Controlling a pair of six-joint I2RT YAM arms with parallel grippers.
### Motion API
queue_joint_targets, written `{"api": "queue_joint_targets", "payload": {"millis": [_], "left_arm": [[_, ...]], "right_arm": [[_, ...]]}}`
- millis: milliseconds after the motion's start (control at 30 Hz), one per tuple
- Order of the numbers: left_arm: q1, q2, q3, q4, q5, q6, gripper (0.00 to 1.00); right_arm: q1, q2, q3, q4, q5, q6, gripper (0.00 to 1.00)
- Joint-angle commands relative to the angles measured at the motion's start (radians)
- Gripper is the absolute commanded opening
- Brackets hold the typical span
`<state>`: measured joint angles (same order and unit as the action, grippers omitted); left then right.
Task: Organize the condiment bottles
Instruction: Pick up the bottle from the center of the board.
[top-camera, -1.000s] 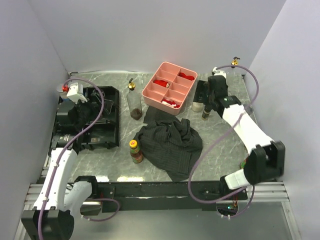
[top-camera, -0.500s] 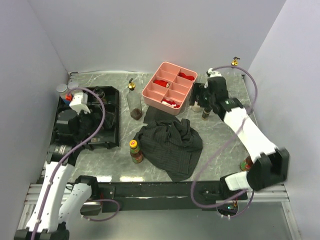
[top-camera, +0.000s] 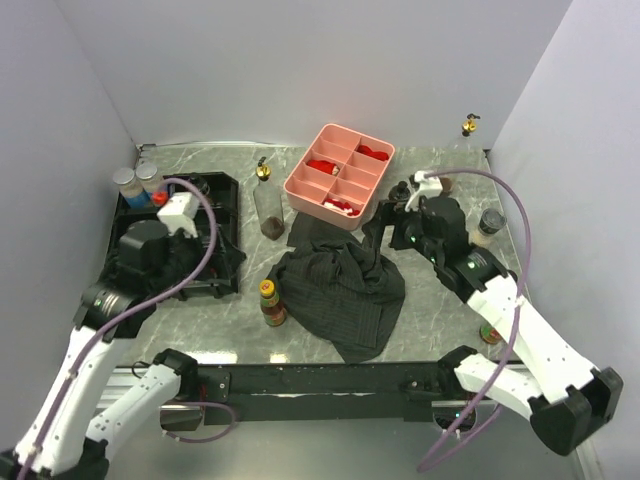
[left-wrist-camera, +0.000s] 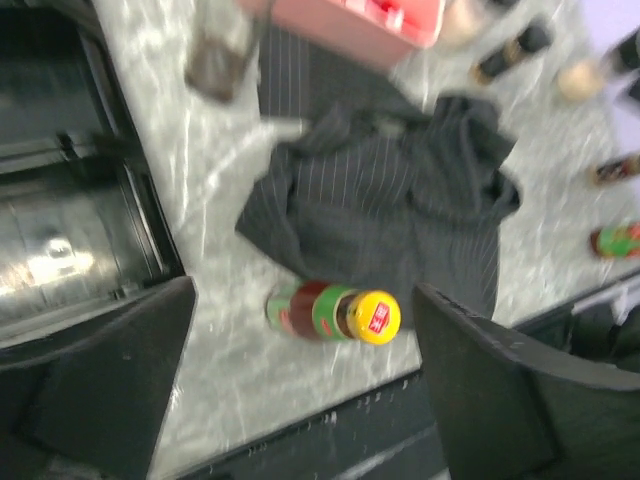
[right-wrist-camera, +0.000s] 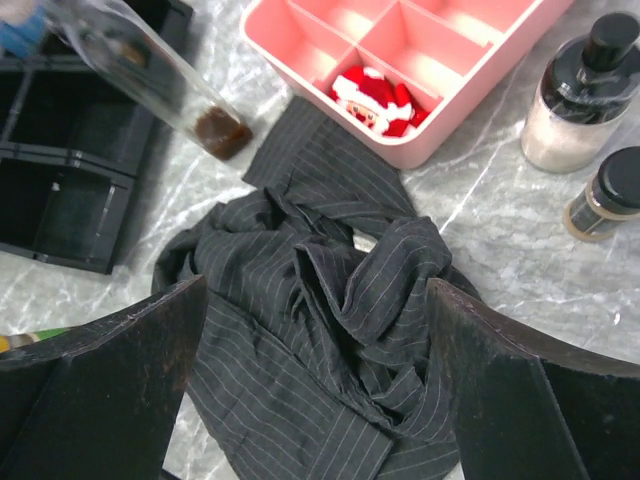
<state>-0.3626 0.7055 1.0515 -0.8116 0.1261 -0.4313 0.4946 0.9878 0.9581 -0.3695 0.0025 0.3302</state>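
We are between picks: the left gripper (left-wrist-camera: 302, 292) and right gripper (right-wrist-camera: 318, 283) both hang with fingers apart, holding nothing. The yellow-capped bottle (left-wrist-camera: 335, 312) stands on the tabletop (top-camera: 230, 320) just beside the cloth (top-camera: 340, 290), below the left gripper. We judge it next: descend, close on its body, carry it to the black tray (top-camera: 220, 200). From above we count nine bottles (top-camera: 267, 200), perhaps more hidden by the right arm, plus one pink tray (top-camera: 315, 208), one black tray and one cloth.
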Motion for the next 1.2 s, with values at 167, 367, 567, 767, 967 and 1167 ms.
{"api": "queue_joint_targets", "payload": {"millis": [167,367,567,767,967,1167], "left_arm": [[-0.369,0.176,0.065,-0.009,-0.256,-0.106,0.96],[-0.631,0.284,0.094,-0.037,-0.451,-0.187,0.98],[-0.717,0.345,0.073,-0.086,-0.565,-0.279,0.92],[-0.756,0.29,0.039,-0.061,-0.671,-0.311,0.94],[-0.757,0.235,-0.019,0.0,-0.665,-0.287,0.94],[-0.757,0.316,-0.048,-0.012,-0.651,-0.325,0.85]], "right_arm": [[0.005,-0.127,-0.065,0.093,0.007,-0.005,0.99],[0.005,-0.144,-0.073,0.103,0.004,-0.008,0.99],[0.005,-0.153,-0.082,0.11,0.001,-0.01,1.0],[0.005,-0.155,-0.084,0.113,-0.019,-0.011,1.0],[0.005,-0.146,-0.076,0.113,-0.018,-0.013,1.0],[0.005,-0.144,-0.078,0.118,-0.024,-0.01,1.0]]}}
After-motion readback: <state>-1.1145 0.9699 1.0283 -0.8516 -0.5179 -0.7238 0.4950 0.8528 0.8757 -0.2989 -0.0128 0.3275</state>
